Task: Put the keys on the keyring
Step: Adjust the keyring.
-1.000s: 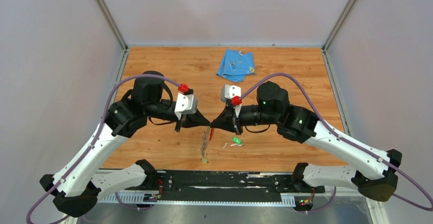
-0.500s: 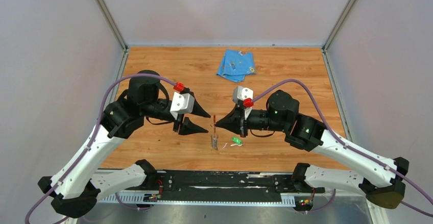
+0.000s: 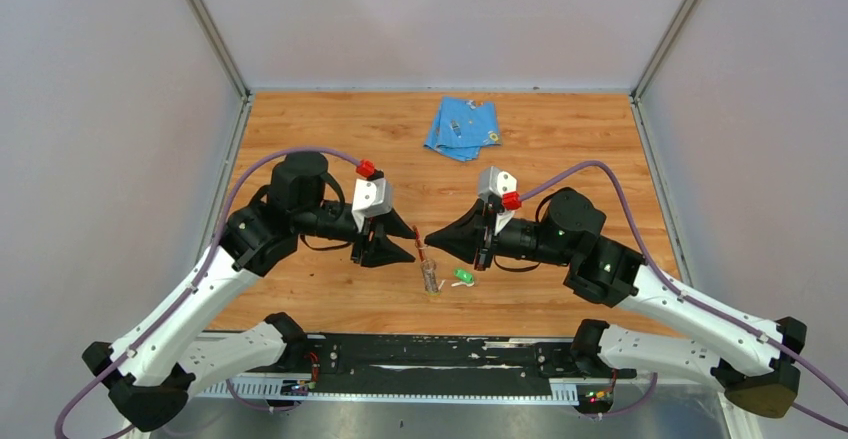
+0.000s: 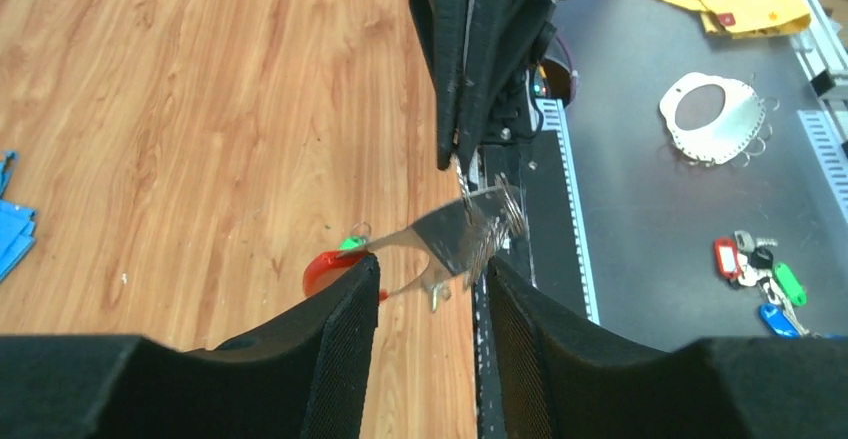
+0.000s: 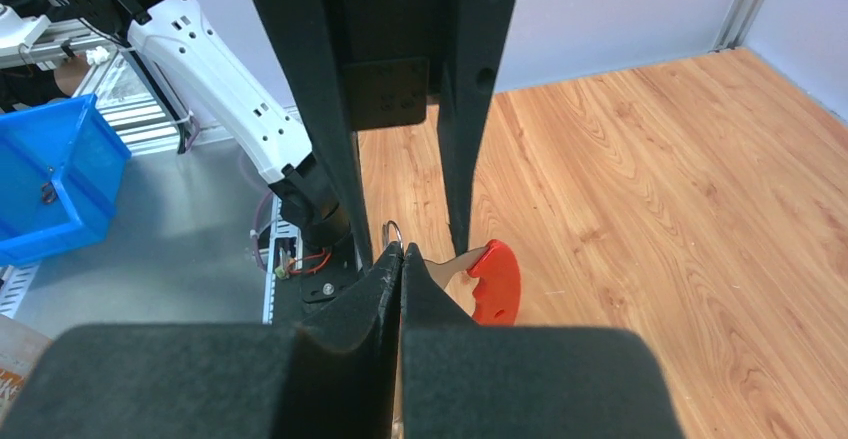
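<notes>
Left wrist view: right pincer [image 4: 455, 159] pinches the keyring [image 4: 457, 239] while left pincer [image 4: 430, 281] stands half-open, empty.

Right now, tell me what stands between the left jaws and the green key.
The keyring, dangling from the shut right jaws, hangs between the open left jaws and the green key lying on the table.

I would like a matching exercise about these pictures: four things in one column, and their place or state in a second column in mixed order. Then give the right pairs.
Things
1. left gripper
2. right gripper
3. green key
4. blue cloth

Place or state
A. lies on the table, beside the hanging keyring
B. shut on the keyring
C. open, holding nothing
D. lies at the far edge of the table

Pairs: 1-C, 2-B, 3-A, 4-D
</notes>
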Robot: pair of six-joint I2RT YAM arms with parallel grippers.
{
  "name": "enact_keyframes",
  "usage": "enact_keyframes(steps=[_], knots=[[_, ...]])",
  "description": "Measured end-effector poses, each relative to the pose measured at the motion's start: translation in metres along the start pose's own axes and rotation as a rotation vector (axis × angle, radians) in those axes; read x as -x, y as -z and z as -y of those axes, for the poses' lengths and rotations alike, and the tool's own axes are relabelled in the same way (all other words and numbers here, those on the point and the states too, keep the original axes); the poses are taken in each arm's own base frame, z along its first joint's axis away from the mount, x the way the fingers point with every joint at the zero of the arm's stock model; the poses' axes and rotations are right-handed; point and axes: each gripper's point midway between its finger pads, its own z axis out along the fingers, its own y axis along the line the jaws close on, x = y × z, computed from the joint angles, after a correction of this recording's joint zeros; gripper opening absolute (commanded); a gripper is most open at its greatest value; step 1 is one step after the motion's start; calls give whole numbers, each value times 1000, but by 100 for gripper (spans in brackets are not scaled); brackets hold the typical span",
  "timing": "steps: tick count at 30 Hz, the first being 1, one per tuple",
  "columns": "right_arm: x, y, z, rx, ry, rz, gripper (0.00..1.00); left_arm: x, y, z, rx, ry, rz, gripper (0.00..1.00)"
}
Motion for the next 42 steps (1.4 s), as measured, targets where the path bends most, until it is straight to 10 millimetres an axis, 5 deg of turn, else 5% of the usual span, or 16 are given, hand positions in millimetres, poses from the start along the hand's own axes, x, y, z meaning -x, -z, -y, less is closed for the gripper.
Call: enact_keyframes(steps=[7,15,17,21,24,36,42], knots=[[1,-1,0,1,-11,12,0,15,-11,-6,9,121,104,39],[2,-1,0,1,-12,16,0,36,-8,2,-31,120,175,4],[2,-1,0,0,-15,16,0,35,-8,3,-39,113,171,6],[2,-1,0,0,-16,16,0,27,-7,5,-40,102,145,33],[2,-1,-1,0,-15,18,0,22,-6,6,-38,105,127,38],[2,-1,-1,1,-22,18,0,31,-11,4,-49,175,171,0],[1,0,-1,1,-28,11,1,22,-11,6,-65,136,146,0]])
